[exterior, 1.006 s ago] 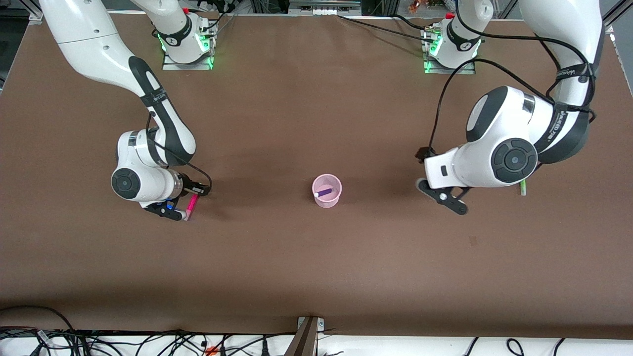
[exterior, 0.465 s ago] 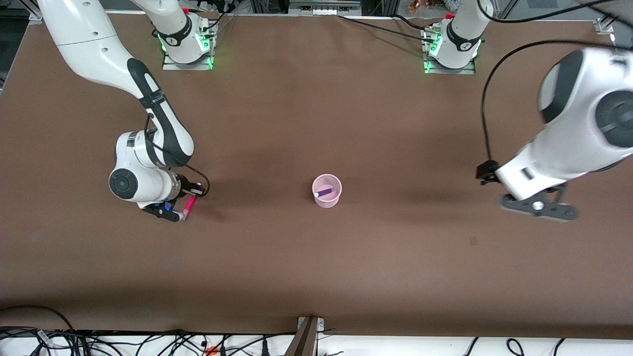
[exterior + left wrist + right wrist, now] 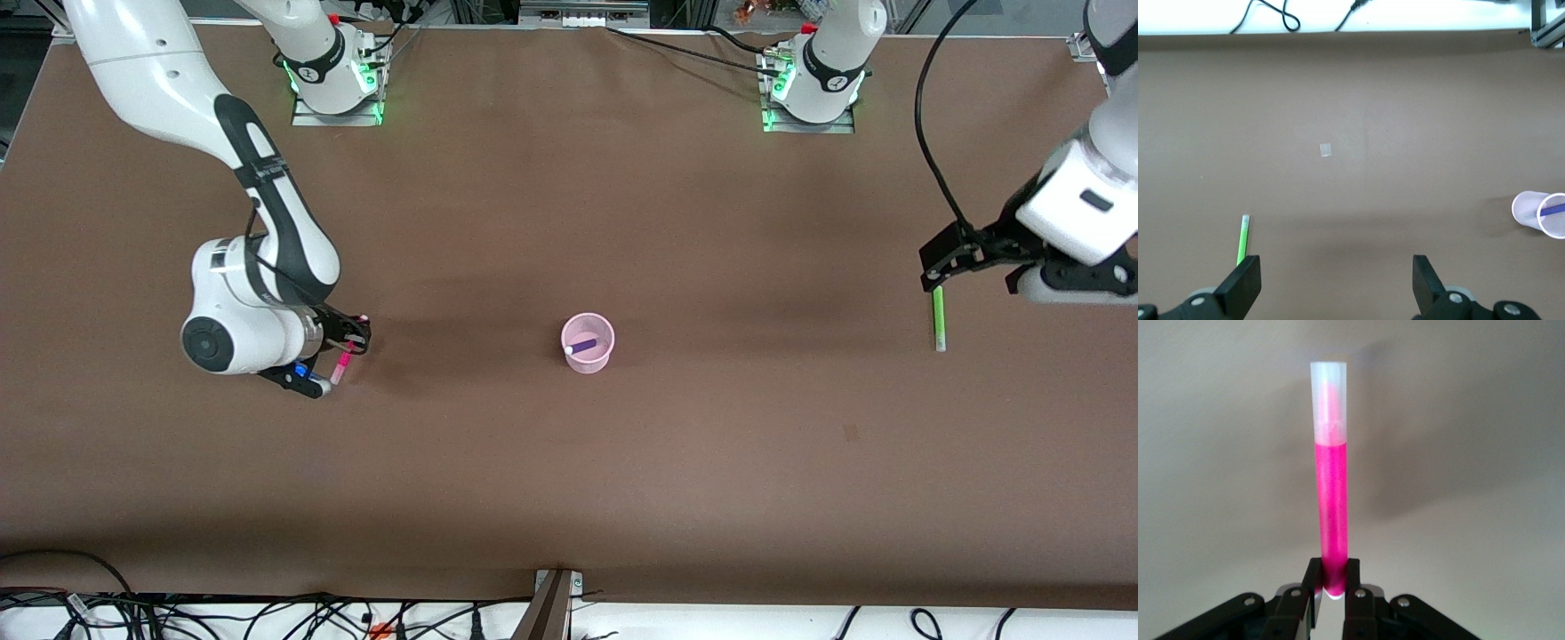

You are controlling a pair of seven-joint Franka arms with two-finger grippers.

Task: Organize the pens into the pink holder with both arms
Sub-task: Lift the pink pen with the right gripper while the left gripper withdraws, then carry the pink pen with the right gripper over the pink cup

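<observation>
Magenta pen (image 3: pixel 1330 487) clamped in right tool (image 3: pixel 327 373), now lifting off table (image 3: pixel 569 462). Left tool (image 3: pixel 1335 283), wide open and empty, has swung over green pen (image 3: pixel 937 318); we see purple pen (image 3: pixel 583 345) in pink holder (image 3: pixel 588 359).

Open brown worktop lying around the cup

The small translucent pink plastic cup (image 3: pixel 588 343) is standing alone mid-table, bare brown worktop (image 3: pixel 569 489) stretching toward every edge; only a slim bright green pen (image 3: pixel 938 318) is lying near the left arm's end.
</observation>
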